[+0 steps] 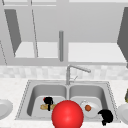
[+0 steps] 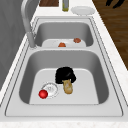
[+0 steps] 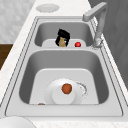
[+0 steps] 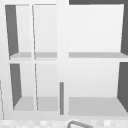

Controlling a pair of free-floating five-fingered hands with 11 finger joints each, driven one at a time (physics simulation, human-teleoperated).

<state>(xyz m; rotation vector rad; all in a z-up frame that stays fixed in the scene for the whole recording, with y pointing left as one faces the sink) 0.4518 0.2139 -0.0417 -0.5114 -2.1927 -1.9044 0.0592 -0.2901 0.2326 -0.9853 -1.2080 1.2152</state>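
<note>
A steel double sink [image 1: 25, 96] sits in a pale speckled counter [image 1: 10, 87] below open white cabinets [image 4: 95, 55]. At lower left, the left hand [image 2: 65, 75] curls around a tan potato [image 2: 68, 87] in the left basin. The right hand [image 1: 107, 117], fingers curled on nothing, hovers at lower right.

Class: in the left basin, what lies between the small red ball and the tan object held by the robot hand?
The round drain lies between the small red ball and the tan object, seen in the left side view.

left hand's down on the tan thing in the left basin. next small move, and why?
Probably lift it a little, straight up. The left hand sits in the left basin with fingers curled over the tan item, which lies on the floor beside the drain and small red ball.
</note>
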